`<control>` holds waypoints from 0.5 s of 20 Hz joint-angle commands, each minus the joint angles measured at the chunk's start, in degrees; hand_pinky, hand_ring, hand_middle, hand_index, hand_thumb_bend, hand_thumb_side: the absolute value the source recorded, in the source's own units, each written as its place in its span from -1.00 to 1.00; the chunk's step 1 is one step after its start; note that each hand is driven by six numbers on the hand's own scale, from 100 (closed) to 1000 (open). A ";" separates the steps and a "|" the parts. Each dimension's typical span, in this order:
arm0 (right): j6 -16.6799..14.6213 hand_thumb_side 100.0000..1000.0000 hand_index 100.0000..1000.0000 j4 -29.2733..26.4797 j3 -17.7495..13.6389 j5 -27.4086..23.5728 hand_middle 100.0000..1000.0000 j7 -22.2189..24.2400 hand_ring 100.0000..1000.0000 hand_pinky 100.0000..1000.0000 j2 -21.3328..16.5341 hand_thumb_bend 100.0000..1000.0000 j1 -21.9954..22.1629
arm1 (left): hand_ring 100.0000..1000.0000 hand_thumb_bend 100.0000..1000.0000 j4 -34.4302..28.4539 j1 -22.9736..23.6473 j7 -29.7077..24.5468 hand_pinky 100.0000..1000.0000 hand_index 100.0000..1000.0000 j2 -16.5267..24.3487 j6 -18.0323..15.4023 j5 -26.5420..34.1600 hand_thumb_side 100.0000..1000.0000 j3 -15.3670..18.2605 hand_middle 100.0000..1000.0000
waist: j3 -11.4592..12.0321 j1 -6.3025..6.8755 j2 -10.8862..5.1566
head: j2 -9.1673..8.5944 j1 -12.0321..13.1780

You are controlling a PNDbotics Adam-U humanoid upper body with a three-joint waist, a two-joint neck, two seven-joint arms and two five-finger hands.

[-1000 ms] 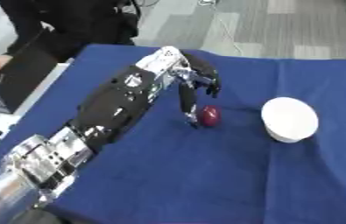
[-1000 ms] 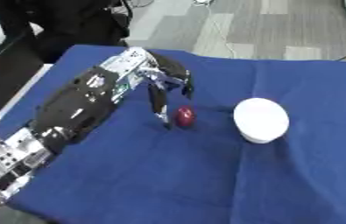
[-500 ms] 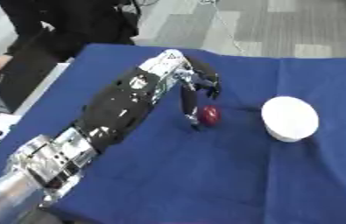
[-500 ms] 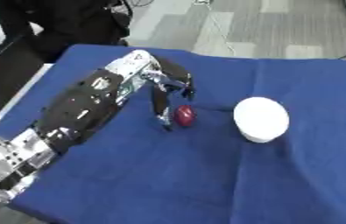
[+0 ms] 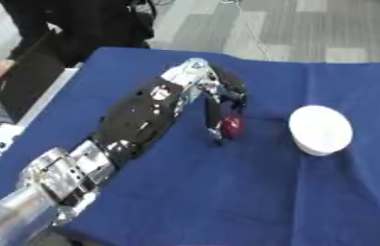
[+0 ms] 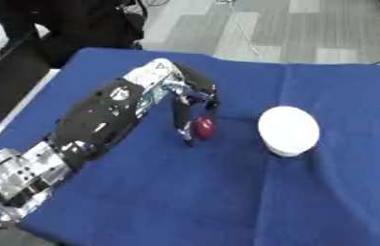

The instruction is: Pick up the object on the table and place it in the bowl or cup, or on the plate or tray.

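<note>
Curling left hand point(image 5: 220, 98) round red object point(image 5: 233, 126) | white bowl point(image 5: 320, 129) well right

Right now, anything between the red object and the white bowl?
No. Only bare blue tablecloth lies between the red object and the white bowl, clearest in the left eye view. The left hand is on the object's other side.

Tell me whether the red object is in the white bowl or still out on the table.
Out. The red object lies on the blue cloth beside the left hand, whose fingers reach down around it, clear of the white bowl.
</note>
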 commanded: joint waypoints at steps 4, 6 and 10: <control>0.07 0.70 0.19 -0.84 -0.12 -0.34 -0.15 0.21 -0.26 -0.44 -0.08 -1.00 -1.23 | -0.22 0.16 0.32 -0.90 -3.30 -0.24 0.47 0.51 -4.27 -1.29 -0.29 1.09 -0.09 | -0.21 -0.11 -0.72 | -0.45 0.84; 0.05 0.70 0.19 -0.84 -0.13 -0.36 -0.15 0.21 -0.26 -0.44 -0.05 -1.00 -1.28 | -0.24 0.17 0.45 -0.89 -2.96 -0.28 0.46 0.42 -4.27 -1.54 -0.32 1.15 -0.11 | -0.27 -0.10 -0.71 | -0.47 0.83; 0.04 0.70 0.19 -0.84 -0.12 -0.37 -0.15 0.23 -0.26 -0.44 -0.01 -1.00 -1.34 | -0.26 0.18 0.82 -0.83 -2.43 -0.30 0.44 0.34 -4.22 -1.94 -0.37 1.23 -0.13 | -0.30 -0.08 -0.68 | -0.36 0.82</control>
